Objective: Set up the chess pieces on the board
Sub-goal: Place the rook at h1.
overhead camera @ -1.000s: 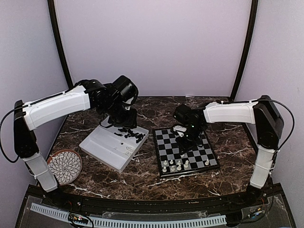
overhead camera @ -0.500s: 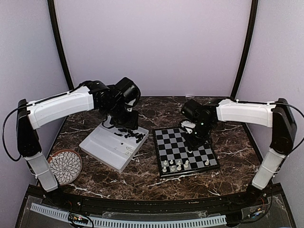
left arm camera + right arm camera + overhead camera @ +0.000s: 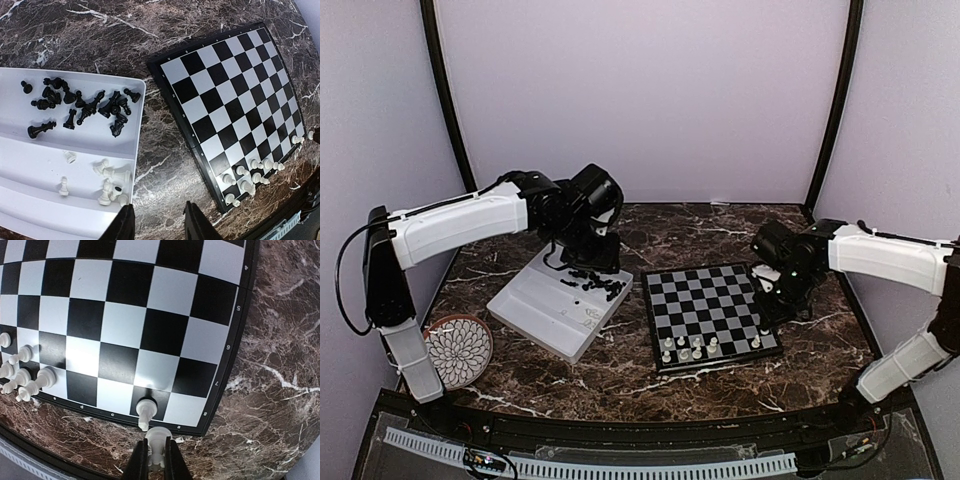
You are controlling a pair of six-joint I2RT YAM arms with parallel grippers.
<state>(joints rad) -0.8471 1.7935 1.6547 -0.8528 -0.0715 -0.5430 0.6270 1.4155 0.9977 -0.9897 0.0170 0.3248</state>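
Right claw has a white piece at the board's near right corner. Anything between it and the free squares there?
The right claw holds the held white piece just off the board edge. One standing white piece sits on the black edge square directly ahead of it. The pale corner square beside that is bare.

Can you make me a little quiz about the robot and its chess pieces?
1. True or false: the black pieces are standing on the board.
2. What does the right gripper hold? A. a white piece B. a black piece C. nothing
3. Fill in: the left gripper is ____, holding nothing.
Key: 1 false, the black pieces lie in the tray, off the board. 2 A. 3 open.
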